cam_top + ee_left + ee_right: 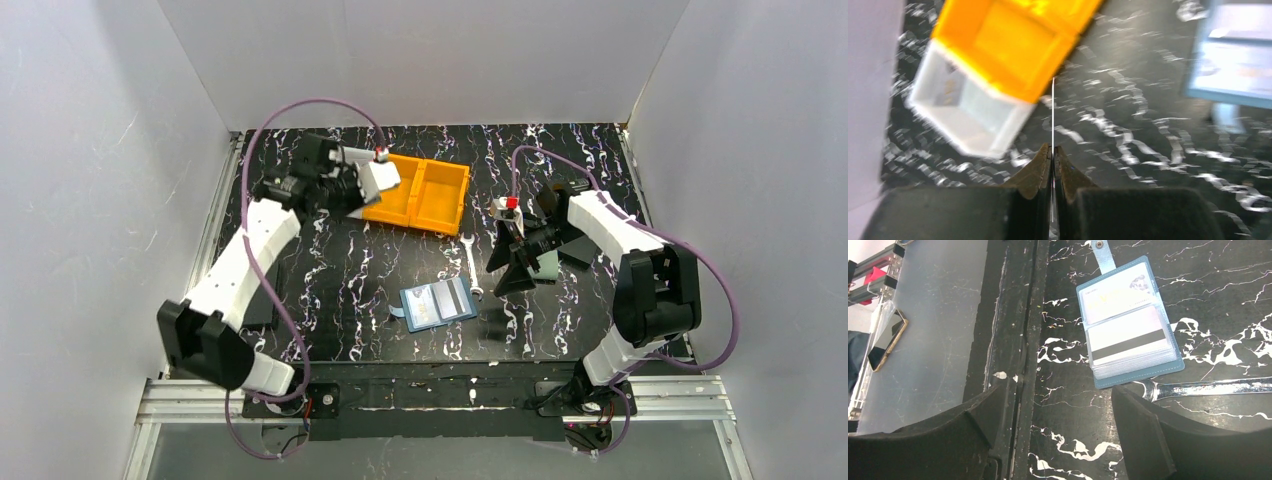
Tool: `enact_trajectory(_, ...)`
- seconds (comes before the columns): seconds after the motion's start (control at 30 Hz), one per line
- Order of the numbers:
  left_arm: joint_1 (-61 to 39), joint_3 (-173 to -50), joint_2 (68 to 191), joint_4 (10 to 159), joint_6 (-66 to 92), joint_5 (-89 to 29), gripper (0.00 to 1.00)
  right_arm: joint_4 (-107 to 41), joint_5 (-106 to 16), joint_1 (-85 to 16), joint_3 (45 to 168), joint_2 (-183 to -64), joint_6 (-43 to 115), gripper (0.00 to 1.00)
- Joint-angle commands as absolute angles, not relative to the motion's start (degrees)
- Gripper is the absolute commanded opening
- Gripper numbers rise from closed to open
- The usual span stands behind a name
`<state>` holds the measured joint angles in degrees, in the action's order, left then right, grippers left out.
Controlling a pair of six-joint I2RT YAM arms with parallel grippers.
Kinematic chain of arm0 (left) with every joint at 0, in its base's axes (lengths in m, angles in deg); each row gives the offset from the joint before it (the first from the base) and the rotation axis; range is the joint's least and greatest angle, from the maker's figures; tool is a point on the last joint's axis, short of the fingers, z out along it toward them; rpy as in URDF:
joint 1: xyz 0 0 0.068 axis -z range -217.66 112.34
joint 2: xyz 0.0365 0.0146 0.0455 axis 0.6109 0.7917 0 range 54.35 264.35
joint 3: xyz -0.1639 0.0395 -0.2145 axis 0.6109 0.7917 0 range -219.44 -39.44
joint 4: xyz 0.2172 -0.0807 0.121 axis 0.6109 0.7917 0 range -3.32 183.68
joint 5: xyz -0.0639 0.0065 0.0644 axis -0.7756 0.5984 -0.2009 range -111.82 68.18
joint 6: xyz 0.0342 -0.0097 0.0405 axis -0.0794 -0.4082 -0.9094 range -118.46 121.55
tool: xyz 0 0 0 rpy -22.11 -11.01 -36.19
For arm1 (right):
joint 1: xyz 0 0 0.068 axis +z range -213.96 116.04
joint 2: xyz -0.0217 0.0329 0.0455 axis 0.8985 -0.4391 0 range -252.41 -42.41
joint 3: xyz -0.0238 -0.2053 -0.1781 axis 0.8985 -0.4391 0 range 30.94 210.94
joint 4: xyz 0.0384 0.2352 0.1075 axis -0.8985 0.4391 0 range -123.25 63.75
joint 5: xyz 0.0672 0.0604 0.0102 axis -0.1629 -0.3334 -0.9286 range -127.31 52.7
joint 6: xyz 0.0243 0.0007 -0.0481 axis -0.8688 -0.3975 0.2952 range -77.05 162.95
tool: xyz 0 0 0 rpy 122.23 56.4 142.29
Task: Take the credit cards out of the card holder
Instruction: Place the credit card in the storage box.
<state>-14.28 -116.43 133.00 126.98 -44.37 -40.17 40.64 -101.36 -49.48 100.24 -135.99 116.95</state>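
Note:
The blue card holder (437, 303) lies open on the black marbled table, near the middle front. It also shows in the right wrist view (1130, 322), with a pale card with a dark stripe (1128, 342) in its clear pockets and its snap flap stretched out. In the left wrist view it is a blue blur (1233, 65) at the upper right. My left gripper (370, 185) (1053, 150) is shut on a thin card seen edge-on (1053, 110), held beside the orange bin (1013, 45). My right gripper (510, 268) (1055, 400) is open and empty, just right of the holder.
The orange two-compartment bin (425, 195) stands at the back centre, with a blurred white box-like part (968, 115) at its left end. A metal wrench (472, 268) (1208, 387) lies beside the holder. A grey-green wallet (547, 265) lies under the right arm. White walls enclose the table.

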Motion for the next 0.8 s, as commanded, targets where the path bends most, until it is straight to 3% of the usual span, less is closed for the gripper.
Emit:
enact_trajectory(0.0,-20.8,-125.5,142.6,131.0,-55.1,-33.4,0.00,39.7,-101.5,-49.5,100.2,-135.1,115.7,0.87)
enact_trajectory(0.43,-24.9,-152.1,170.0,128.3,-60.9,-26.8,0.00,46.5,-103.2,-50.2,102.0,-139.7,121.3,0.87)
enact_trajectory(0.77,-27.1,-158.0,178.3,126.9,-59.2,-33.5,0.00,48.3,-103.6,-50.8,102.5,-140.9,123.0,0.87)
